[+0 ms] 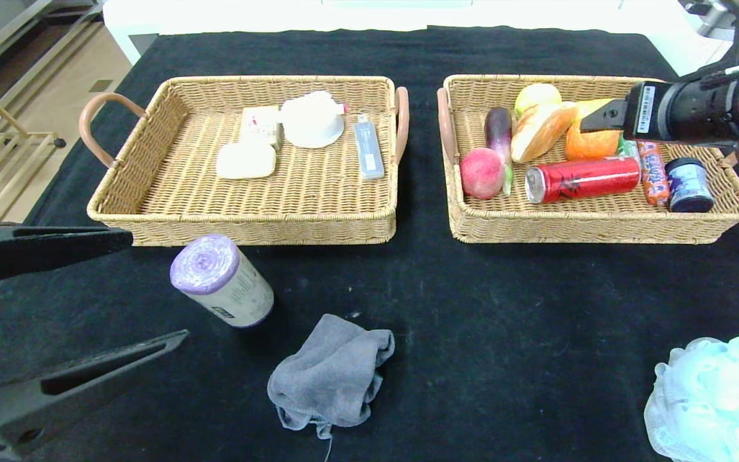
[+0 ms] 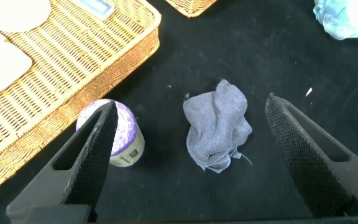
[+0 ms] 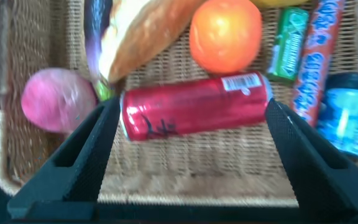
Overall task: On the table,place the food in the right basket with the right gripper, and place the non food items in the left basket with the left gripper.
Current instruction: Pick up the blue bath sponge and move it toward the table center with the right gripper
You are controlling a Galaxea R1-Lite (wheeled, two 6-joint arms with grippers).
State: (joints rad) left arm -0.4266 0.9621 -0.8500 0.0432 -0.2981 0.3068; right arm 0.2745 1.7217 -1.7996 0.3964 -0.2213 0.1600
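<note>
1. Left claw (image 2: pixel 185 155): spread wide, holding nothing, above the grey cloth (image 1: pixel 331 375) on the black tabletop (image 1: pixel 504 308), beside the purple roll (image 1: pixel 222 280).
2. Right claw (image 3: pixel 188 155): spread wide, holding nothing, over the red can (image 1: pixel 582 179) lying inside the right basket (image 1: pixel 600 228).
3. Left basket (image 1: pixel 241 224): holds non-food items.

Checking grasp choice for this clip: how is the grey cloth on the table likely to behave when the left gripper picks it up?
The grey cloth lies crumpled in soft folds, so it will probably sag and drape rather than hold its shape. It looks light, and a pinch on one fold may lift only part of it. A loose thread trails from it and might snag. The open left gripper brackets it.
</note>
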